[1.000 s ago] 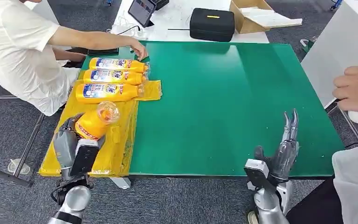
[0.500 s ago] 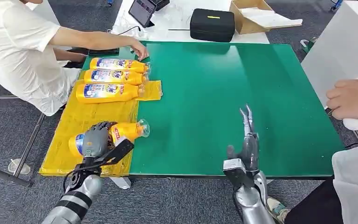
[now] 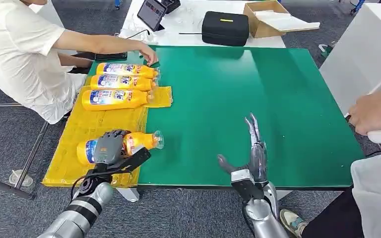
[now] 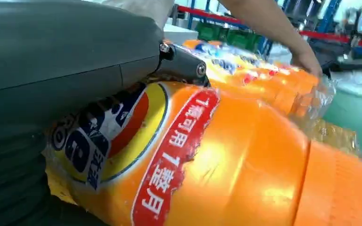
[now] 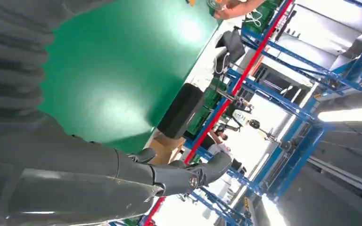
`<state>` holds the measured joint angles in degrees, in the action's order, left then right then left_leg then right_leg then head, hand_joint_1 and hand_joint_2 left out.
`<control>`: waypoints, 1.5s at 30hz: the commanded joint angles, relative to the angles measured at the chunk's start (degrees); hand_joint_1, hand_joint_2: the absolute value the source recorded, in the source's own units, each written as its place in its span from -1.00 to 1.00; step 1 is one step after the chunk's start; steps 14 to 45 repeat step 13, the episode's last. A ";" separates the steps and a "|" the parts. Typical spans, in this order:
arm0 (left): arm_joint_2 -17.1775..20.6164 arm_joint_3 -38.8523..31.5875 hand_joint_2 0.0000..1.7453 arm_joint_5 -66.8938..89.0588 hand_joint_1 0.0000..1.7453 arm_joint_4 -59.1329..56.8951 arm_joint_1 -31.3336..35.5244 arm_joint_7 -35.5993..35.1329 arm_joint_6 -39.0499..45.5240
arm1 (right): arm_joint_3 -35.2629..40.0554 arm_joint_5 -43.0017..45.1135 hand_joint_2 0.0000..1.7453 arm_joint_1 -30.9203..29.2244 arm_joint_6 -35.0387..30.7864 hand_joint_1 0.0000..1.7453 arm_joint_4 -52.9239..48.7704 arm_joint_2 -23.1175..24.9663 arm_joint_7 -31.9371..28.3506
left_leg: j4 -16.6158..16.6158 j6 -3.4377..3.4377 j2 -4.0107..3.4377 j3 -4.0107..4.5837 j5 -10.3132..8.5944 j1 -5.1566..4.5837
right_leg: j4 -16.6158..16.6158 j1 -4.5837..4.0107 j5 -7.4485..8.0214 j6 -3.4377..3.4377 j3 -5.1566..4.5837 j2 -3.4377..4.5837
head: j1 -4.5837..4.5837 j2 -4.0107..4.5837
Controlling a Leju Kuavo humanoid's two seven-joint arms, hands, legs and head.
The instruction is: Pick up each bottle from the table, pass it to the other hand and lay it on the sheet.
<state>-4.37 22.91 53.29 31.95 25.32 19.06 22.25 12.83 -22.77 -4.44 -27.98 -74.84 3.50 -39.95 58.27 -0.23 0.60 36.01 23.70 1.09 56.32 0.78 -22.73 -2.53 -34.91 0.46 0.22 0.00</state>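
Left hand (image 3: 108, 147) grips the bottle (image 3: 129, 143), now tipped from upright to lying flat on the sheet (image 3: 79, 130), just short of three bottles (image 3: 121, 83) beyond it. Release looks due. Right hand (image 3: 252, 153), fingers apart, empty, has swung inward over the tabletop (image 3: 258, 89).

Left hand (image 3: 108, 147) curled over a bottle (image 3: 139, 141), gripping it; right hand (image 3: 252, 153) empty, fingers straight and spread.

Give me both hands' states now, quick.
Left hand: holding the orange bottle lying on the yellow sheet.
Right hand: open, empty.
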 commanded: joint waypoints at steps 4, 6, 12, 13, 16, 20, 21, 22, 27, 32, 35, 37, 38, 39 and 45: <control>0.70 2.54 1.00 -2.28 -1.00 -8.52 1.05 -0.45 -16.58 | 1.07 3.64 1.00 -3.36 0.66 -1.00 5.81 -1.84 -0.05 | -0.07 -0.04 -0.18 -0.19 0.03 -0.03 | -0.06 0.01 0.02 0.06 0.12 0.11 | 0.02 0.00; 1.17 2.45 1.00 -3.31 -1.00 -8.43 0.51 0.76 -18.68 | 0.97 4.70 1.00 -3.33 0.49 -1.00 5.51 -2.12 -0.05 | -0.11 -0.05 -0.18 -0.27 0.04 -0.03 | -0.10 0.00 0.02 0.08 0.20 0.10 | 0.00 0.00; 1.28 2.26 1.00 -4.03 -1.00 -8.44 0.34 1.21 -19.54 | 0.67 5.31 1.00 -3.55 0.42 -1.00 5.77 -2.06 -0.05 | -0.12 -0.06 0.30 -0.42 -0.01 -0.05 | -0.10 0.02 -0.05 0.03 0.52 -0.28 | 0.02 0.00; 1.28 2.10 1.00 -4.45 -1.00 -8.52 0.34 1.49 -20.10 | 0.49 5.66 1.00 -3.88 0.82 -1.00 6.29 -1.87 -0.05 | -0.18 -0.10 0.10 -0.41 -0.06 -0.06 | -0.17 0.01 0.05 0.11 0.46 -0.16 | 0.04 0.00; 1.28 2.10 1.00 -4.45 -1.00 -8.52 0.34 1.49 -20.10 | 0.49 5.66 1.00 -3.88 0.82 -1.00 6.29 -1.87 -0.05 | -0.18 -0.10 0.10 -0.41 -0.06 -0.06 | -0.17 0.01 0.05 0.11 0.46 -0.16 | 0.04 0.00; 1.28 2.10 1.00 -4.45 -1.00 -8.52 0.34 1.49 -20.10 | 0.49 5.66 1.00 -3.88 0.82 -1.00 6.29 -1.87 -0.05 | -0.18 -0.10 0.10 -0.41 -0.06 -0.06 | -0.17 0.01 0.05 0.11 0.46 -0.16 | 0.04 0.00; 1.28 2.10 1.00 -4.45 -1.00 -8.52 0.34 1.49 -20.10 | 0.49 5.66 1.00 -3.88 0.82 -1.00 6.29 -1.87 -0.05 | -0.18 -0.10 0.10 -0.41 -0.06 -0.06 | -0.17 0.01 0.05 0.11 0.46 -0.16 | 0.04 0.00; 1.28 2.10 1.00 -4.45 -1.00 -8.52 0.34 1.49 -20.10 | 0.49 5.66 1.00 -3.88 0.82 -1.00 6.29 -1.87 -0.05 | -0.18 -0.10 0.10 -0.41 -0.06 -0.06 | -0.17 0.01 0.05 0.11 0.46 -0.16 | 0.04 0.00; 1.28 2.10 1.00 -4.45 -1.00 -8.52 0.34 1.49 -20.10 | 0.49 5.66 1.00 -3.88 0.82 -1.00 6.29 -1.87 -0.05 | -0.18 -0.10 0.10 -0.41 -0.06 -0.06 | -0.17 0.01 0.05 0.11 0.46 -0.16 | 0.04 0.00; 1.28 2.10 1.00 -4.45 -1.00 -8.52 0.34 1.49 -20.10 | 0.49 5.66 1.00 -3.88 0.82 -1.00 6.29 -1.87 -0.05 | -0.18 -0.10 0.10 -0.41 -0.06 -0.06 | -0.17 0.01 0.05 0.11 0.46 -0.16 | 0.04 0.00; 1.28 2.10 1.00 -4.45 -1.00 -8.52 0.34 1.49 -20.10 | 0.49 5.66 1.00 -3.88 0.82 -1.00 6.29 -1.87 -0.05 | -0.18 -0.10 0.10 -0.41 -0.06 -0.06 | -0.17 0.01 0.05 0.11 0.46 -0.16 | 0.04 0.00; 1.28 2.10 1.00 -4.45 -1.00 -8.52 0.34 1.49 -20.10 | 0.49 5.66 1.00 -3.88 0.82 -1.00 6.29 -1.87 -0.05 | -0.18 -0.10 0.10 -0.41 -0.06 -0.06 | -0.17 0.01 0.05 0.11 0.46 -0.16 | 0.04 0.00; 1.28 2.10 1.00 -4.45 -1.00 -8.52 0.34 1.49 -20.10 | 0.49 5.66 1.00 -3.88 0.82 -1.00 6.29 -1.87 -0.05 | -0.18 -0.10 0.10 -0.41 -0.06 -0.06 | -0.17 0.01 0.05 0.11 0.46 -0.16 | 0.04 0.00; 1.28 2.10 1.00 -4.45 -1.00 -8.52 0.34 1.49 -20.10 | 0.49 5.66 1.00 -3.88 0.82 -1.00 6.29 -1.87 -0.05 | -0.18 -0.10 0.10 -0.41 -0.06 -0.06 | -0.17 0.01 0.05 0.11 0.46 -0.16 | 0.04 0.00; 1.28 2.10 1.00 -4.45 -1.00 -8.52 0.34 1.49 -20.10 | 0.49 5.66 1.00 -3.88 0.82 -1.00 6.29 -1.87 -0.05 | -0.18 -0.10 0.10 -0.41 -0.06 -0.06 | -0.17 0.01 0.05 0.11 0.46 -0.16 | 0.04 0.00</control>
